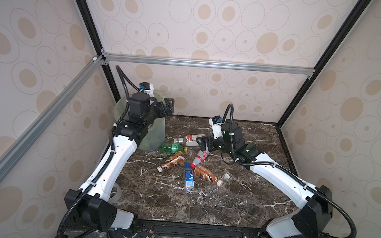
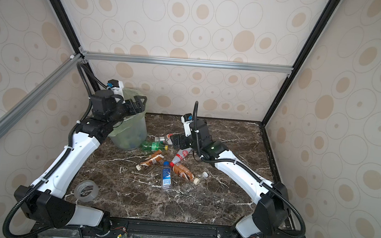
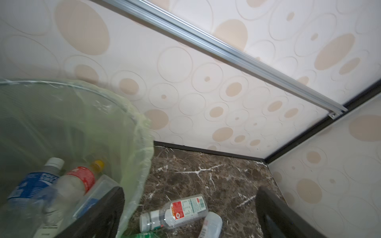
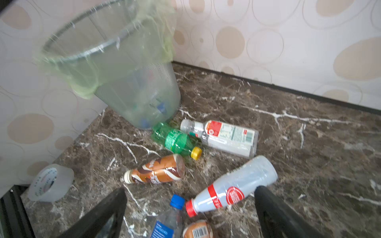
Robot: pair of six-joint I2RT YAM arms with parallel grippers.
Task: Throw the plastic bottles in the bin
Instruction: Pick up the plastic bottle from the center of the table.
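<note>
Left claw (image 1: 170, 107) apart, seemingly over bin (image 1: 157, 131) rim | right claw (image 1: 202, 146) apart by red-capped bottle (image 1: 201, 158) | tape roll (image 2: 86, 191) aside

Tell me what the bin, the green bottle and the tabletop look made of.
The bin: translucent pale plastic, perhaps fine mesh; its contents show through. The green bottle: glossy see-through plastic, catching highlights. The tabletop: polished brown marble or an imitation, white-veined.
</note>
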